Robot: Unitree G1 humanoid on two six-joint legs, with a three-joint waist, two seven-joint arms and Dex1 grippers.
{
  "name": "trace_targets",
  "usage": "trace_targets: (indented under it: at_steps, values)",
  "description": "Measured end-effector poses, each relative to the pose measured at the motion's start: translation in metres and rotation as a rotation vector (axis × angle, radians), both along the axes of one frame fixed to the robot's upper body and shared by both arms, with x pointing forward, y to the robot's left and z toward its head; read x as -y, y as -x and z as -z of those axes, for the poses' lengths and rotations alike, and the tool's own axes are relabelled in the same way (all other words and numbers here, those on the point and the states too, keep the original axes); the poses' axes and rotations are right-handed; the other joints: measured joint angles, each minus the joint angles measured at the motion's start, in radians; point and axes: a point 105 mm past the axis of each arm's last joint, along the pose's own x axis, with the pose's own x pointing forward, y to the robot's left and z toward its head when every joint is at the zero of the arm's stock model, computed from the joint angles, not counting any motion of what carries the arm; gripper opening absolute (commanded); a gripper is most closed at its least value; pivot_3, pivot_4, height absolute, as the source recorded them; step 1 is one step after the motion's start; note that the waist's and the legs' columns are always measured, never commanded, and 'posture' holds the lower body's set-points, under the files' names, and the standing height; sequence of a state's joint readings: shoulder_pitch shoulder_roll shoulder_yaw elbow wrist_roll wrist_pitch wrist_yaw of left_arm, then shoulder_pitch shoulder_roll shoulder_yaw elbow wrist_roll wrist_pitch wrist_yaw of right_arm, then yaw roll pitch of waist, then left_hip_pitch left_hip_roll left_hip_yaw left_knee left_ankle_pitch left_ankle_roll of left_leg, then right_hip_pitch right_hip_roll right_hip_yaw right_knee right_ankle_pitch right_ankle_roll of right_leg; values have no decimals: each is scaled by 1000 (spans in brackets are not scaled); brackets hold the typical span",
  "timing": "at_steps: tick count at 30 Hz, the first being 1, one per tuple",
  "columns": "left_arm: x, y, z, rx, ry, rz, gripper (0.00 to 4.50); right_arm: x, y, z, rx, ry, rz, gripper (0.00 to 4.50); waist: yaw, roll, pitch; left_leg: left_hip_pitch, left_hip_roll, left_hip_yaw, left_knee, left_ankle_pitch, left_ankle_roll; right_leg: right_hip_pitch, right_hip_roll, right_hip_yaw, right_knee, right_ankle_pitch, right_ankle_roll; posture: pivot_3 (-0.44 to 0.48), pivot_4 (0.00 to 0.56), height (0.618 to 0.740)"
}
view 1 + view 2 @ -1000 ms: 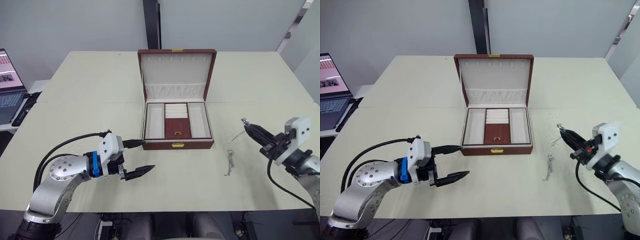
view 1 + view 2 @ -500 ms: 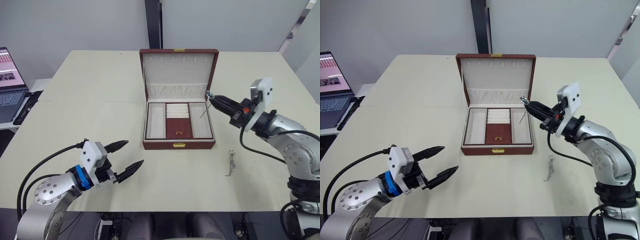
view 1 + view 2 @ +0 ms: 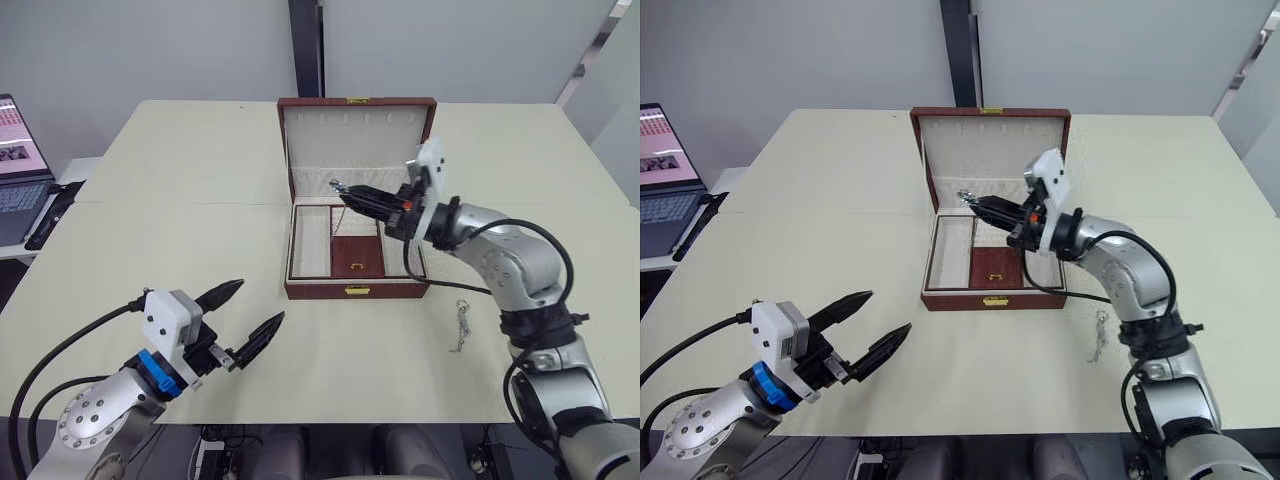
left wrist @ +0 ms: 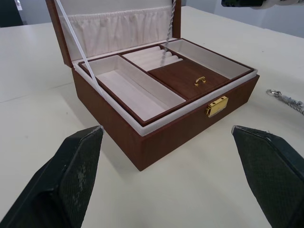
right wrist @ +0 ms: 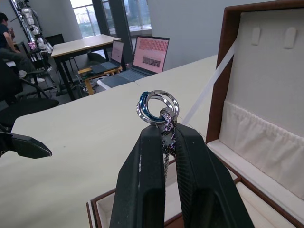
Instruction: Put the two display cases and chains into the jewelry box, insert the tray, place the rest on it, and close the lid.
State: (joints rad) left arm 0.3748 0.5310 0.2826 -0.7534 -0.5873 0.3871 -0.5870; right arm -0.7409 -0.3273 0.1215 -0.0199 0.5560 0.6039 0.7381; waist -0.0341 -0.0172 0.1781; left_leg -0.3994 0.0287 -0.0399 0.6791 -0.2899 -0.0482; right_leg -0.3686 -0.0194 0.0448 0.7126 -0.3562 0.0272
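Observation:
The jewelry box (image 3: 356, 288) stands open at mid-table, its lid (image 3: 357, 150) upright. A tray (image 4: 164, 76) with white side compartments, ring rolls and a brown centre panel sits inside. My right gripper (image 3: 345, 190) hovers over the box's left half, shut on a chain (image 5: 166, 128) topped by key rings (image 5: 158, 105); the chain (image 4: 172, 14) dangles toward the tray. Another chain (image 3: 461, 325) lies on the table right of the box. My left gripper (image 3: 247, 310) hangs open near the front left, well short of the box. The display cases are out of view.
A laptop (image 3: 14, 172) sits on a side desk at far left. The cream table (image 3: 180, 160) stretches wide around the box. A white ribbon stay (image 4: 76, 42) links lid and box on the left side.
My right arm swung left from the table's right side to above the box, carrying the chain. The left gripper turned a little, barely shifting, and stayed open.

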Motion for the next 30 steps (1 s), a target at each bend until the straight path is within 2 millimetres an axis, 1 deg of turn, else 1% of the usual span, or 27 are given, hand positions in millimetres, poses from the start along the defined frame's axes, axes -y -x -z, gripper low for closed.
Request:
trace_targets:
  at_steps: [3, 8, 12, 20, 24, 26, 27, 30]
  values:
    - [2, 2, -2, 8, 4, -14, 4500, -16, -1, 16, -34, 14, -39, 82, -1, 0, 0, 0, 0, 0, 0, 0, 0, -1, 0, 0, 0, 0, 0, 0, 150, 740]
    - [1, 2, -2, -1, 2, -36, 4500, -30, -1, 31, -51, 36, -70, 82, -1, 0, 0, 0, 0, 0, 0, 0, 0, -1, 0, 0, 0, 0, 0, 0, 150, 740]
    - [5, 5, -6, 11, -1, -39, 4500, -32, -5, 39, -72, 39, -68, 82, -1, 0, 0, 0, 0, 0, 0, 0, 0, -1, 0, 0, 0, 0, 0, 0, 150, 740]
    - [5, 6, -3, 3, 0, -35, 4500, -31, -10, 49, -79, 69, -42, 82, -1, 0, 0, 0, 0, 0, 0, 0, 0, -1, 0, 0, 0, 0, 0, 0, 150, 740]
    - [0, 6, 4, -19, 5, -35, 4500, -30, -10, 54, -88, 79, -33, 82, -1, 0, 0, 0, 0, 0, 0, 0, 0, -1, 0, -1, 0, 0, 0, 0, 150, 740]
    - [-1, 6, 7, -24, 5, -32, 4500, -31, -10, 54, -89, 77, -35, 812, -1, 0, 0, 0, 0, 0, 0, 0, 0, -1, 0, -1, 0, 0, 0, 0, 150, 740]
    - [-1, 7, 7, -23, 5, -32, 4500, -31, -10, 54, -89, 76, -35, 1018, -1, 0, 0, 0, 0, 0, 0, 0, 0, -1, 0, -1, 0, 0, 0, 0, 150, 740]
    - [-2, 7, 7, -12, 3, -31, 4500, -32, -10, 54, -89, 76, -36, 1850, -1, 0, 0, 0, 0, 0, 0, 0, 0, -1, 0, 0, 0, 0, 0, 0, 150, 740]
